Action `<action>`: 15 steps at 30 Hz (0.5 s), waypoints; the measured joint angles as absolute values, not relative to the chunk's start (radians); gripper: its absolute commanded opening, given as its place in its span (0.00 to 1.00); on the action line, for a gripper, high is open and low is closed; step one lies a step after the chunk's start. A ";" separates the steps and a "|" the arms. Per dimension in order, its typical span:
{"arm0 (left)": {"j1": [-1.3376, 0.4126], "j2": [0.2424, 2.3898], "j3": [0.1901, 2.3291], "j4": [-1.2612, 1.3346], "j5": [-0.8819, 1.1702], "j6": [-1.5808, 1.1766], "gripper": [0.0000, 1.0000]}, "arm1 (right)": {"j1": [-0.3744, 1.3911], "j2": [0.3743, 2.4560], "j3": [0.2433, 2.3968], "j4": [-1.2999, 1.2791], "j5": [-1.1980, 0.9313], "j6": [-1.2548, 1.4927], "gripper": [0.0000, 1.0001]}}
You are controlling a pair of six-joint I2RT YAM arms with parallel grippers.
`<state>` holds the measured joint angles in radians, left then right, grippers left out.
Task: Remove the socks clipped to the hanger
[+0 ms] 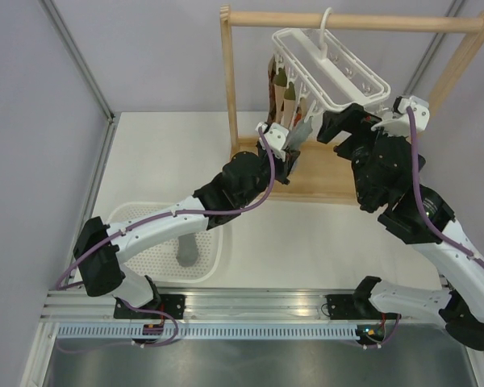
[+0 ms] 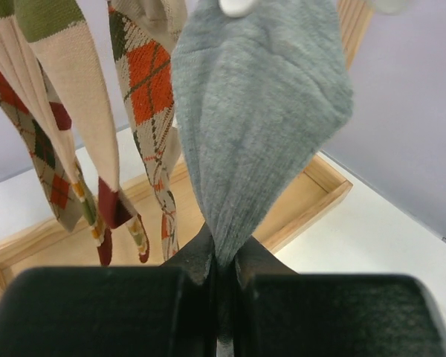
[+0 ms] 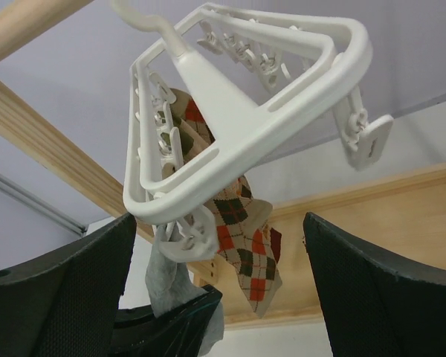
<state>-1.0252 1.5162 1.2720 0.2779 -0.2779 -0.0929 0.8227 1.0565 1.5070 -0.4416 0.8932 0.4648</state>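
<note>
The white hanger [image 1: 332, 71] hangs by its hook from the wooden rail, tilted. Several argyle socks [image 1: 284, 95] dangle from its clips on the left side. A plain grey sock [image 2: 260, 111] is still clipped at its top, and my left gripper [image 2: 221, 262] is shut on its lower end. From the right wrist, the hanger [image 3: 238, 126] fills the upper frame, with the grey sock [image 3: 162, 277] under a clip [image 3: 187, 239] and an argyle sock [image 3: 251, 253] beside it. My right gripper [image 3: 223, 290] stands open just below the hanger's near corner, holding nothing.
The light wooden rack [image 1: 351, 21] carries the hanger, and its tray base [image 1: 323, 176] lies below the socks. A white perforated basket [image 1: 149, 242] sits front left with a grey sock [image 1: 187, 251] in it. Grey walls and a metal post close in the left.
</note>
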 measured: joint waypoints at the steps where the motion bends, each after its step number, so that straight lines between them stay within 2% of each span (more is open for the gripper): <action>1: -1.025 1.516 1.272 0.278 -0.277 -0.093 0.02 | 0.823 1.044 1.501 -0.442 0.893 0.467 0.96; 15: -1.025 1.522 1.272 0.279 -0.251 -0.109 0.02 | 0.855 0.975 1.320 -0.462 0.871 0.556 0.92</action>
<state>-1.0252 1.5219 1.2720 0.2787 -0.2512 -0.1085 0.8555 0.9752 1.3205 -0.4622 0.8707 0.5564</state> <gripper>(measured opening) 0.044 0.927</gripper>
